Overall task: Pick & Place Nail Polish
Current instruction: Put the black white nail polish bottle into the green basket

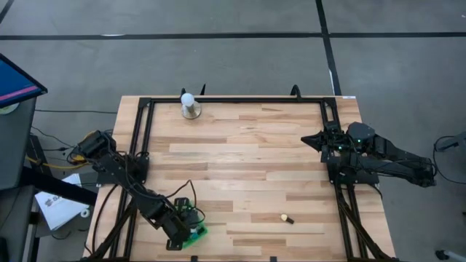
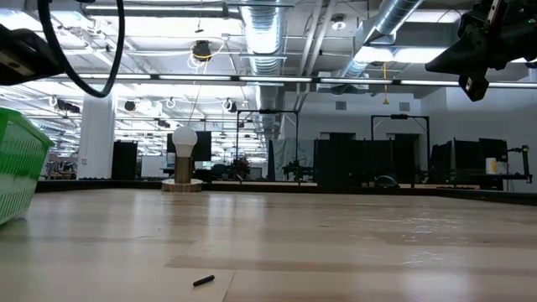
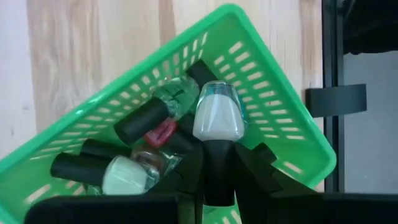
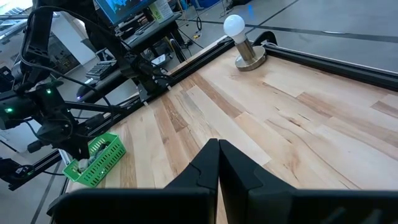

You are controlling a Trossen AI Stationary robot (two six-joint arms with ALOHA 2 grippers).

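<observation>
From above, the left gripper [image 1: 182,231] hangs over the green basket [image 1: 195,234] at the table's [image 1: 240,167] near-left corner; one cream nail polish bottle [image 1: 286,217] lies alone on the wood. Down low, that bottle [image 2: 204,280] lies on its side. The left wrist view shows the fingers [image 3: 219,171] clamping a pale bottle's [image 3: 218,115] cap above bottles [image 3: 149,140] piled in the basket. The right gripper [image 4: 218,163] is pinched closed, empty, above the table's right side.

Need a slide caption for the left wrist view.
Left tool holds a pale mint nail polish bottle over the green plastic basket.
</observation>
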